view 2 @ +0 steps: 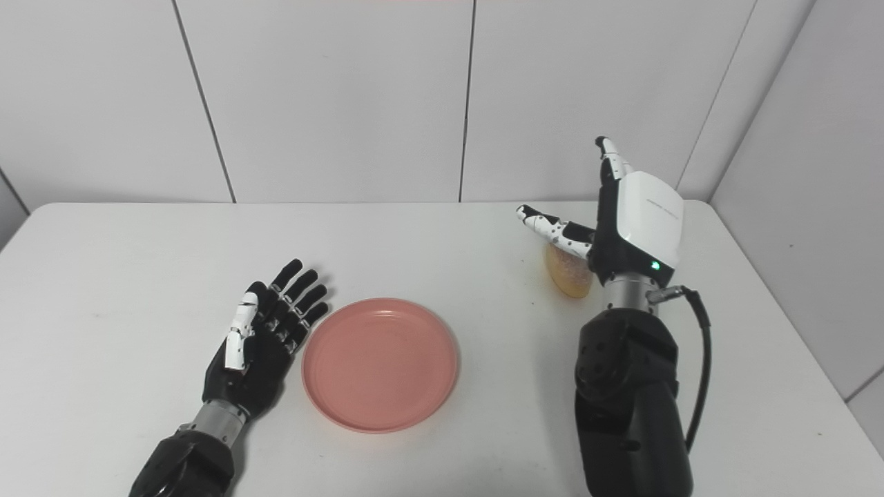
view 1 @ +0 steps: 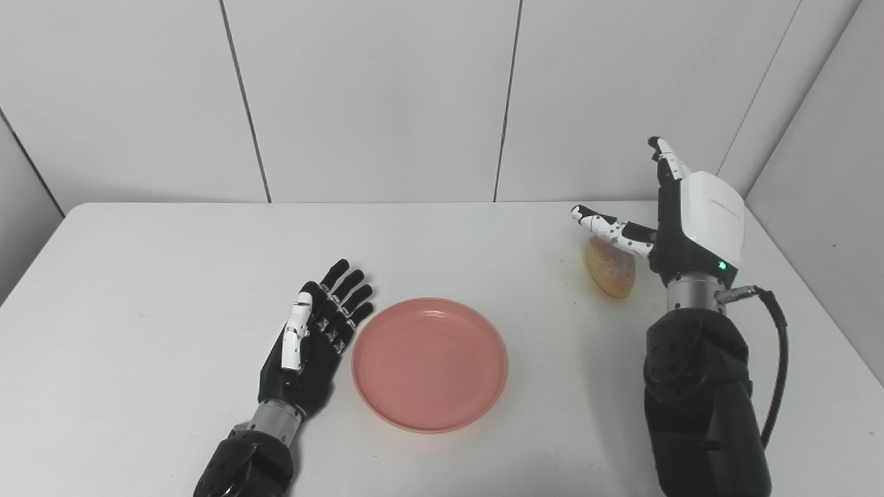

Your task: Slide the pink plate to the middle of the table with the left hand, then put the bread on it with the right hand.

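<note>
I saw the pink plate (view 1: 429,364) lying near the middle of the table. My left hand (view 1: 314,342) lay just beside its left rim, fingers spread, holding nothing. The bread (view 1: 610,267) sat toward the far right corner, my right hand (view 1: 680,217) raised over it, fingers apart and empty.

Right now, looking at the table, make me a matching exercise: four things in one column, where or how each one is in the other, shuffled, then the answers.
Things:
1. pink plate
2. bread
3. left hand
4. right hand

Descriptions:
A. open, palm up, lying beside the plate's left rim
B. raised and open, just above the bread
C. empty, near the table's middle
D. on the table, right side, partly hidden by the thumb

Pairs: 1-C, 2-D, 3-A, 4-B
</note>
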Controlling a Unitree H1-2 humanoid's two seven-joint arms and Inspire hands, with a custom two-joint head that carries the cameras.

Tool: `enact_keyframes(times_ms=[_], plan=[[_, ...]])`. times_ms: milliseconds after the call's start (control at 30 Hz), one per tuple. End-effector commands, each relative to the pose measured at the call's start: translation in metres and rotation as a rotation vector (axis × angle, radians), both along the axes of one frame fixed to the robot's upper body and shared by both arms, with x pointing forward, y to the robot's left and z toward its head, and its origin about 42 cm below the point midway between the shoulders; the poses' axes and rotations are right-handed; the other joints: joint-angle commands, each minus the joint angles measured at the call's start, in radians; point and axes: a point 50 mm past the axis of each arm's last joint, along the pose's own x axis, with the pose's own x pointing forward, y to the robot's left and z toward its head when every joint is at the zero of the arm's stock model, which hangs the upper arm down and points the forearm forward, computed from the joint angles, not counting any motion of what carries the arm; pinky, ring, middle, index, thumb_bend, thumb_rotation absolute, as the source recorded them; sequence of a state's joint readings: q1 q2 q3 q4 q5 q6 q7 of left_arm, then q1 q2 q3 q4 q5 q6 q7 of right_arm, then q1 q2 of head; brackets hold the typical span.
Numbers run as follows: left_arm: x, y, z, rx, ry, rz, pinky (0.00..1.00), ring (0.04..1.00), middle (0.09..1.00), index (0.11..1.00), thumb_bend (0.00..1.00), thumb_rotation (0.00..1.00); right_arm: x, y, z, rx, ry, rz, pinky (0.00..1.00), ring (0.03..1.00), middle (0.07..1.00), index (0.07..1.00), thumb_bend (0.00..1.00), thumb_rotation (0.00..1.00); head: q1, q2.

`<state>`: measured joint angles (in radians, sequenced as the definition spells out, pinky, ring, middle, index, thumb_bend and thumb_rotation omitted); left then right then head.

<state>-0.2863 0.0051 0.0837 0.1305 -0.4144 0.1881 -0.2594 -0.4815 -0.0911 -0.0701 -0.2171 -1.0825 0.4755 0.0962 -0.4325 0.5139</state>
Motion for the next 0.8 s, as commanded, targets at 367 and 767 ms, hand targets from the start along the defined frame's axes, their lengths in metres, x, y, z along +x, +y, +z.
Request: enact_keyframes(times_ms=[367, 767], plan=[[0.001, 0.007, -0.015, 0.0, 0.066, 0.011, 0.95, 0.914, 0.92, 0.903, 0.32, 1.0, 0.03, -0.022, -0.009, 0.027, 0.056, -0.069, 0.74, 0.851, 0.886, 0.925, 0.92, 0.56, -0.004, -0.024], [-0.001, 0.013, -0.02, 0.014, 0.082, 0.008, 0.95, 0.921, 0.921, 0.909, 0.33, 1.0, 0.052, -0.032, -0.044, 0.056, 0.143, -0.128, 0.85, 0.887, 0.898, 0.931, 0.94, 0.61, -0.007, -0.027]])
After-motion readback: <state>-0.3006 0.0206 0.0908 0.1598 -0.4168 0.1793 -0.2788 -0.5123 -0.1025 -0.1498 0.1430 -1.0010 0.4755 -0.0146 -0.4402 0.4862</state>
